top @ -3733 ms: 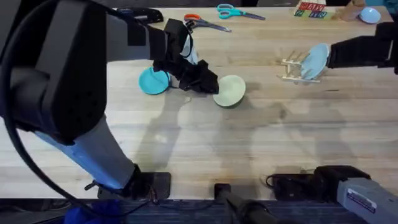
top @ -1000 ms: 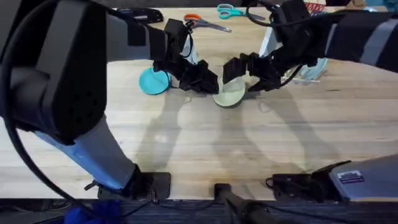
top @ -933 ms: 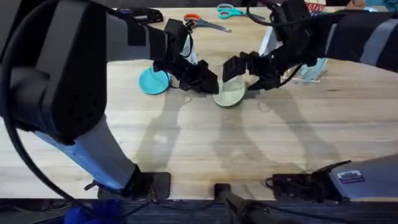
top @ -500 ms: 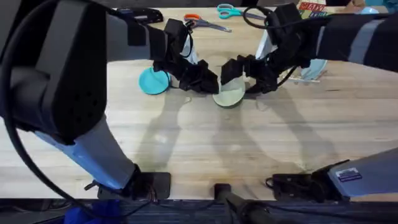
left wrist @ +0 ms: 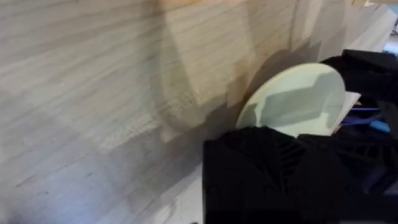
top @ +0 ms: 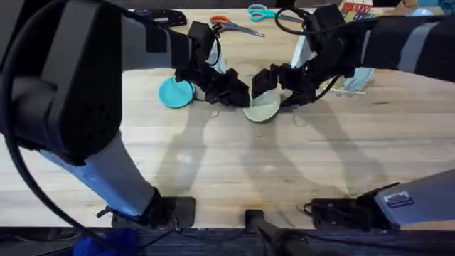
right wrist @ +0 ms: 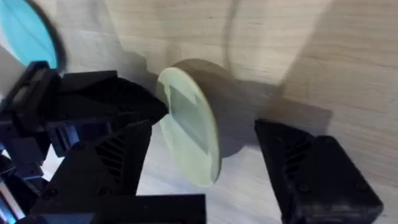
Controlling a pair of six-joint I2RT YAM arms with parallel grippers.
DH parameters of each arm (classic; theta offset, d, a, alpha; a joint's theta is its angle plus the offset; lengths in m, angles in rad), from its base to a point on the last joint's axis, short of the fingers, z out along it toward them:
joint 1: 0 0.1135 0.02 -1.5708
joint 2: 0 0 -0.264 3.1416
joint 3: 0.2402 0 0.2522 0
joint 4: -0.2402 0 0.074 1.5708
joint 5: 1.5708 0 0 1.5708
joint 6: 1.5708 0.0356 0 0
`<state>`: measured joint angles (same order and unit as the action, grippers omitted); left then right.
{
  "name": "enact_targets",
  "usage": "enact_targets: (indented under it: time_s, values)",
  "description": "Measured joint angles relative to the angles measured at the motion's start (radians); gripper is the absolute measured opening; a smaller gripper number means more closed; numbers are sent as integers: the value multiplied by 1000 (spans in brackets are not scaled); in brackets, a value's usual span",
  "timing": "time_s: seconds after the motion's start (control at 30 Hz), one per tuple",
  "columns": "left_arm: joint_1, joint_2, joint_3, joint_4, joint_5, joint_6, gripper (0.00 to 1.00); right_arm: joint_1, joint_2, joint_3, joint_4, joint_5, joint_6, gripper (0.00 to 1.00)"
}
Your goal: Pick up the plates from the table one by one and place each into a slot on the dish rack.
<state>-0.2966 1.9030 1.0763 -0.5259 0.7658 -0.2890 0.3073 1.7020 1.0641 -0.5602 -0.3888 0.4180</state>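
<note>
Pale yellow plate (top: 262,107): tipped up on edge on the table (top: 227,171), between my two grippers, turquoise plate (top: 174,92) beside.
My left gripper (top: 238,94): propping one edge; finger state I cannot tell.
My right gripper (right wrist: 208,177): fingers apart, straddling the rim.
Advice: centre rim between fingers, close squarely, lift before carrying to dish rack (top: 355,80).

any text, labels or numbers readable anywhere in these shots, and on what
None can be read.
Colourful box at the table's far edge: has lettering, too blurred to read.
White label on the right arm's base: has print, too small to read.
Pale yellow plate, turquoise plate, scissors: no markings visible.
</note>
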Motion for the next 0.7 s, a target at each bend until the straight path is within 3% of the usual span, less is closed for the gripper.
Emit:
enact_targets:
  time_s: [0.27, 0.7]
  values:
    - [0, 0, 0, 0, 0, 0, 42, 4, 3, 0, 7, -18, -16, 986]
    - [0, 0, 0, 0, 0, 0, 42, 7, 15, 0, 8, -24, -26, 559]
